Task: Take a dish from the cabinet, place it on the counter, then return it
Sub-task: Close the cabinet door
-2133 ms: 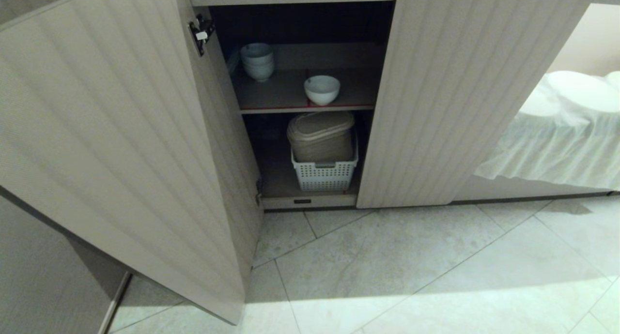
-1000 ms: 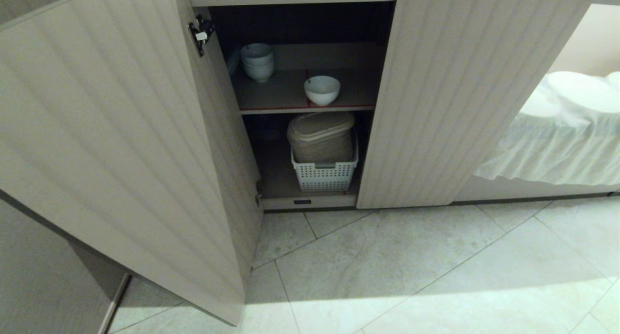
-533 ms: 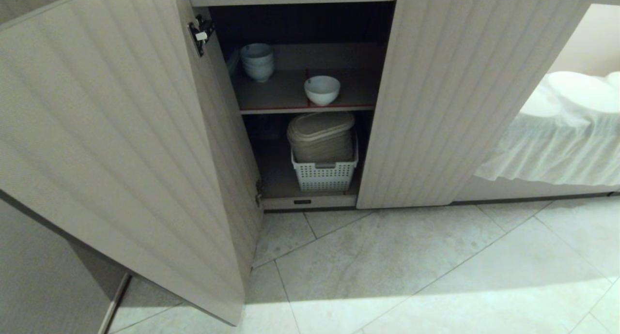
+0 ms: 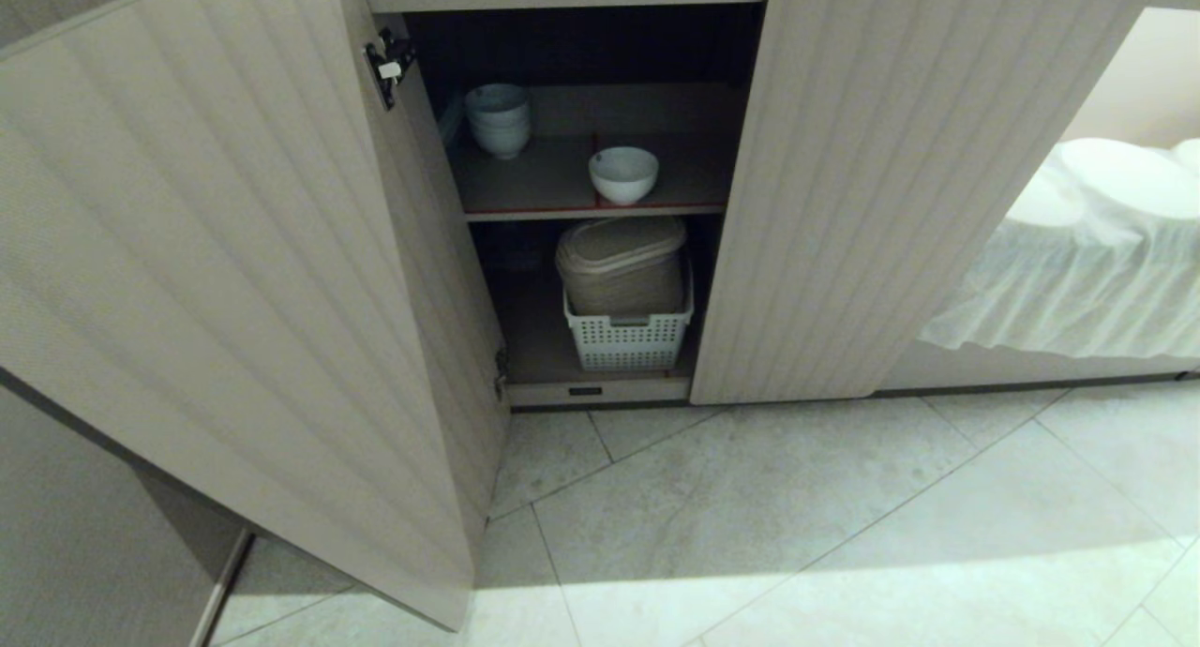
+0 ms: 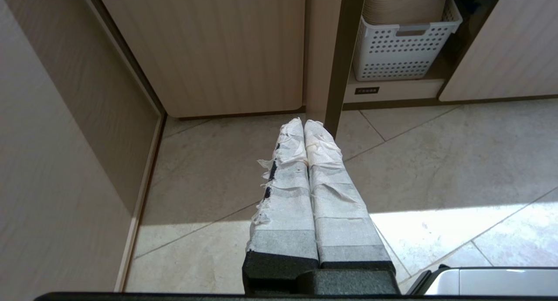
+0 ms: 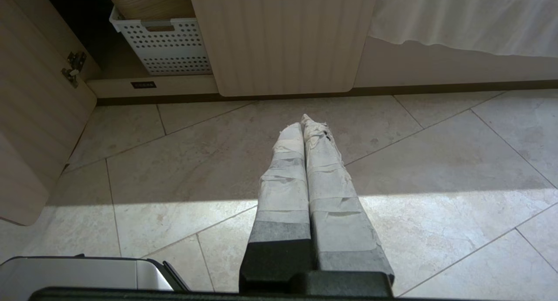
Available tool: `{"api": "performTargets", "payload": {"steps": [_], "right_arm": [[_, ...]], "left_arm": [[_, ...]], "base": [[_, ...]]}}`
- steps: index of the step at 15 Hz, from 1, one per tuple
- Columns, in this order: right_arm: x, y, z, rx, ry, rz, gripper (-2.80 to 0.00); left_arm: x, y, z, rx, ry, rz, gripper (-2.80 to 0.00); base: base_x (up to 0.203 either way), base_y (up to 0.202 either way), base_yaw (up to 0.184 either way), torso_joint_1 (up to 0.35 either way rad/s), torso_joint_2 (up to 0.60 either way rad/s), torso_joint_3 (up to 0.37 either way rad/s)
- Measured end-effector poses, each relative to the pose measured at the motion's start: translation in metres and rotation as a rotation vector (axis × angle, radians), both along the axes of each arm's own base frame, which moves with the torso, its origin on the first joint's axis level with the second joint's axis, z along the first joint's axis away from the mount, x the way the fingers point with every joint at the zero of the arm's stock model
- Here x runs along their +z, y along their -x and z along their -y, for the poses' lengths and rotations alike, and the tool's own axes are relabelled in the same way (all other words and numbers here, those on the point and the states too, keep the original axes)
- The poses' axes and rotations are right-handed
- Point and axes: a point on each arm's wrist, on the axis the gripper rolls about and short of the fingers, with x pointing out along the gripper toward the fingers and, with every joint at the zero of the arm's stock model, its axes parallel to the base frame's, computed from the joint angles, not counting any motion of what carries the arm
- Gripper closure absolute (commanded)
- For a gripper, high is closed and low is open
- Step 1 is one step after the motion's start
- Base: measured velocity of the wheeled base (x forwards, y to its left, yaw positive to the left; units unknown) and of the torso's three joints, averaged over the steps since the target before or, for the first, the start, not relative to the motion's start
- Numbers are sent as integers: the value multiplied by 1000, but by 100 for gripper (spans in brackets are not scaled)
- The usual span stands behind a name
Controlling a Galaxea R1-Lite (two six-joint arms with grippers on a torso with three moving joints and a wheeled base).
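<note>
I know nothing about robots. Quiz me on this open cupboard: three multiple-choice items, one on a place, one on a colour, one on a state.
1. Where is the single dish?
A. upper shelf
B. in the basket
C. on the floor

2. What colour is the basket?
A. red
B. white
C. black

3. How do the left gripper jaws stand?
A. wide apart
B. shut on a bowl
C. shut, empty

Answers: 1 A, it sits near the red-edged shelf's front. 2 B, white perforated plastic. 3 C, taped fingers pressed together over floor tiles.
</note>
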Motion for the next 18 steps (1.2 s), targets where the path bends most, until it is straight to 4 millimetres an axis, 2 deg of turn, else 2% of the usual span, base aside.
{"api": "performTargets", "payload": {"steps": [18], "right_arm": [[0,0,0,0,0,0,0]], "left_arm": [[0,0,0,11,49,5,0]], "base": [[0,0,0,0,0,0]]}}
